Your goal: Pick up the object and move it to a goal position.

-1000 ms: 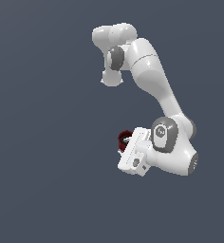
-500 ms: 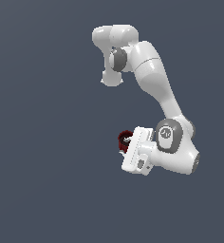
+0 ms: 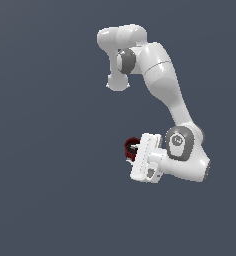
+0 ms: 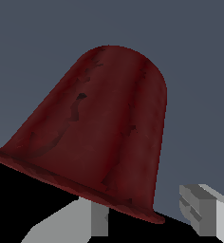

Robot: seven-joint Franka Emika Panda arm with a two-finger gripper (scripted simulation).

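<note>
White arm (image 3: pixel 162 85) folded downward, wrist low, hand (image 3: pixel 134 152) turned toward the exterior view's left.

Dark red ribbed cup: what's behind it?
Behind the dark red ribbed cup is only plain grey background; the white claw body is in front of the cup. Whether the fingers grip it is hidden.

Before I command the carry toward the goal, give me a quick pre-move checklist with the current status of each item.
1. Dark red cup sits at the pincer: ok, it shows just at the exterior view's left of the white hand.
2. Cup fills the wrist view, so it is close to the camera: ok.
3. Fingers firmly closed on the cup: cannot tell; a grey finger shows beside the rim, but contact is hidden.
4. Cup undamaged and whole: ok, as far as the visible side shows.
5. Goal position visible: not ok, no marker appears in either view.
6. Path free of obstacles: cannot tell; only plain grey background shows.
</note>
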